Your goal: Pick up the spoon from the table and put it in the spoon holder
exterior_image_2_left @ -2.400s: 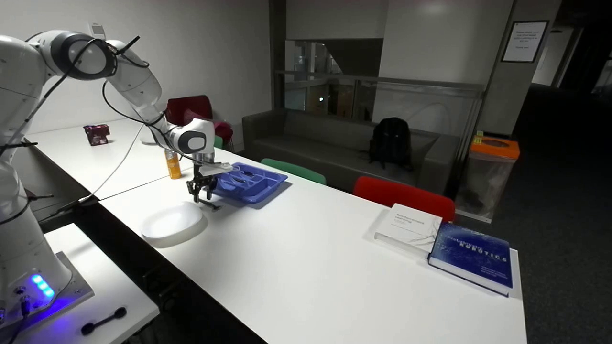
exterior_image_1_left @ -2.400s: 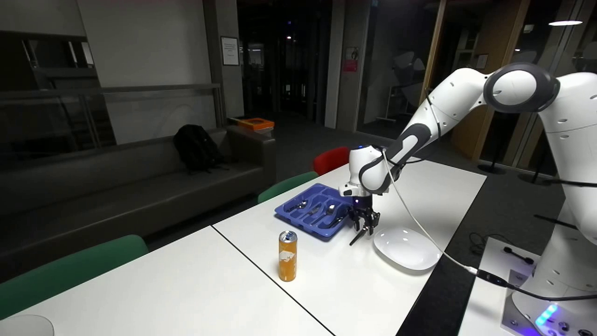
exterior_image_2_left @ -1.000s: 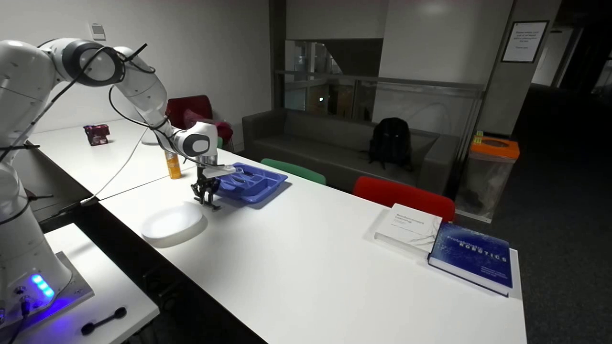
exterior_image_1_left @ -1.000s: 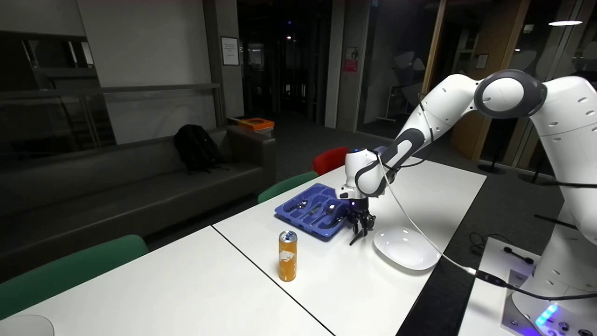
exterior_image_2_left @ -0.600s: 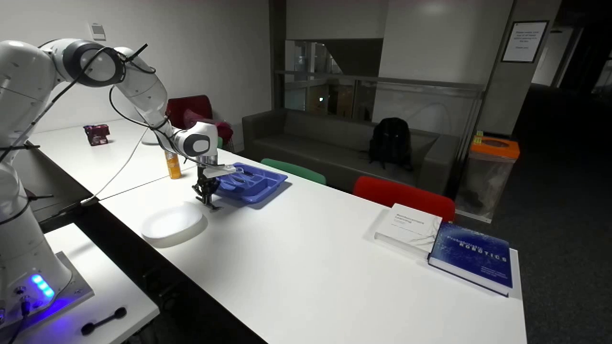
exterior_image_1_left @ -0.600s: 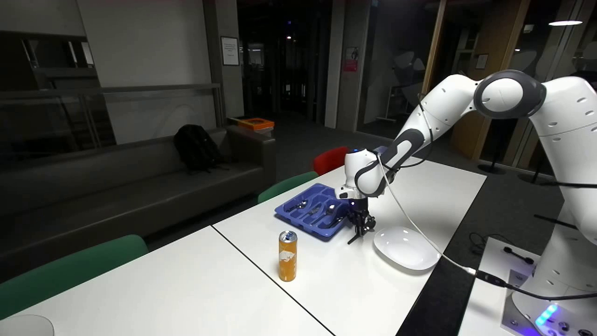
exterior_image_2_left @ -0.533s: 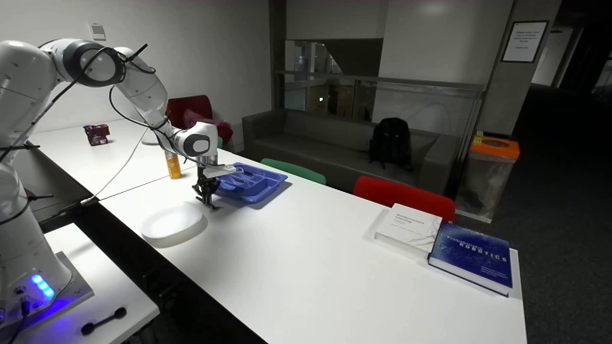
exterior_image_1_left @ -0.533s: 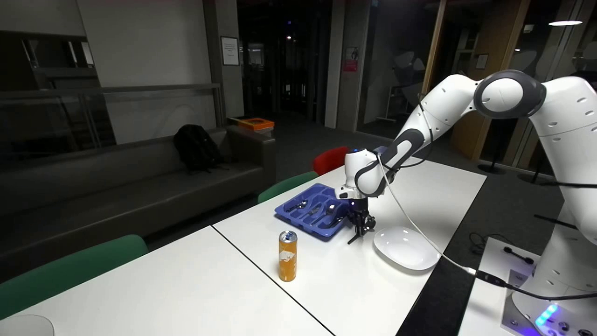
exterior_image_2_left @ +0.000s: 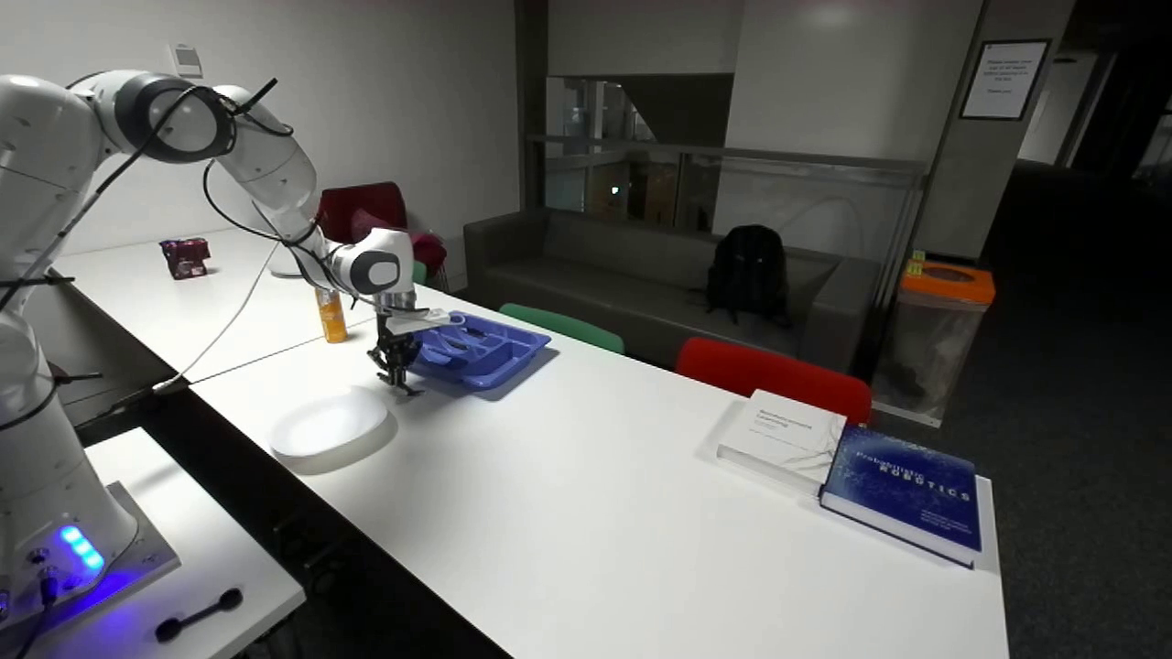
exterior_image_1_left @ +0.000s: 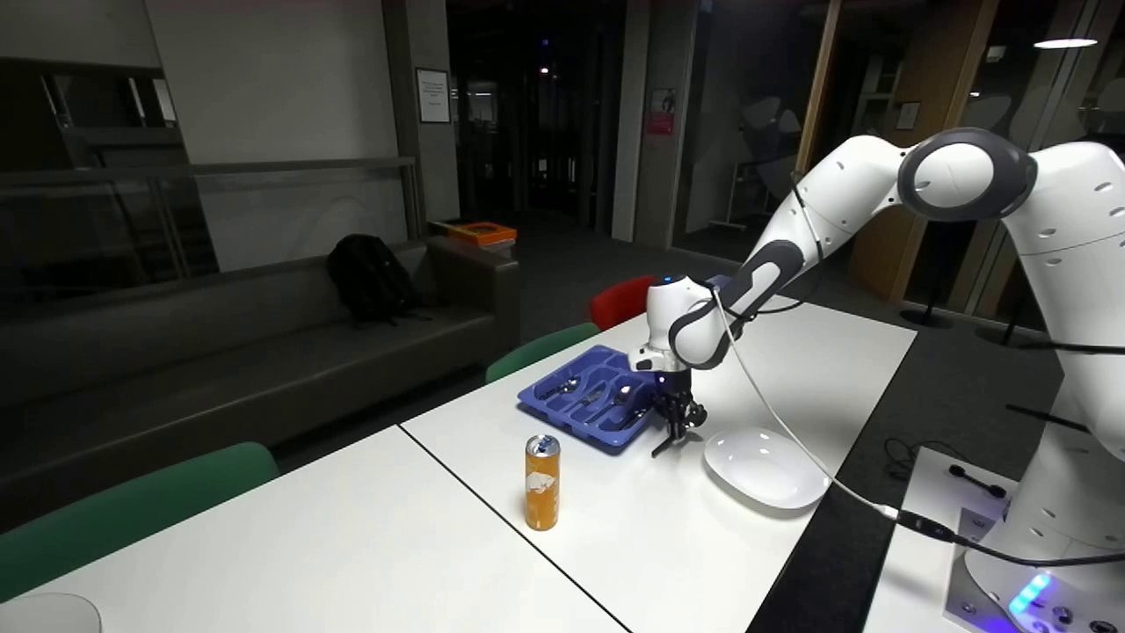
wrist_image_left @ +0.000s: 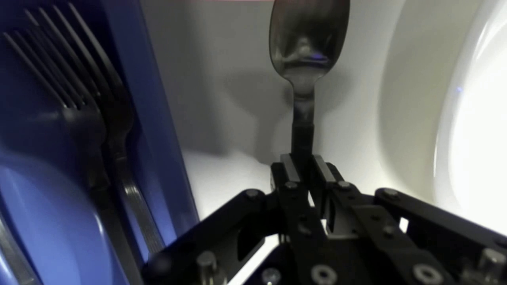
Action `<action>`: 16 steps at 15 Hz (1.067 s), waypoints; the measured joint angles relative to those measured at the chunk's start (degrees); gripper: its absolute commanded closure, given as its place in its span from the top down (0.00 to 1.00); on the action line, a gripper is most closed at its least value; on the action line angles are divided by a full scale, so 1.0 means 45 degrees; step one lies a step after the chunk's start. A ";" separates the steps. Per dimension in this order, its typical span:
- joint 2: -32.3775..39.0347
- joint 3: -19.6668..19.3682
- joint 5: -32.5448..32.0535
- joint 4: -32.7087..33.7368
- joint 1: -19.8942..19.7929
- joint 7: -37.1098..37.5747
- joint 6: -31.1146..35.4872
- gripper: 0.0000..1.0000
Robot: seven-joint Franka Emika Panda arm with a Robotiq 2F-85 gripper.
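One Robotiq gripper [wrist_image_left: 305, 168], jaws narrow, has spoon [wrist_image_left: 304, 85] clamped by the handle; can't tell if spoon touches white tbl [exterior_image_2_left: 641, 513]. It's btwn blue cutlery tray [wrist_image_left: 154, 111], w/ 2 overlapping forks [wrist_image_left: 84, 126] inside, & white dish [exterior_image_2_left: 328, 426], outside both. Farther off, orange drinks can [exterior_image_2_left: 331, 318] stands upright on tbl; farthest, black backpack [exterior_image_2_left: 749, 273] on dark sofa [exterior_image_2_left: 604, 256].

It seems an office lounge (sofa [exterior_image_2_left: 632, 265], books [exterior_image_2_left: 865, 480]).
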 measured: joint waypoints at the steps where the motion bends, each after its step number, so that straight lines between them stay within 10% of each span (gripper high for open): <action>1: -0.0126 0.0001 -0.0088 -0.0014 0.0058 0.0233 -0.0052 0.03; 16: -0.3068 0.0623 -0.1787 0.0945 0.1291 0.2054 -0.4309 0.03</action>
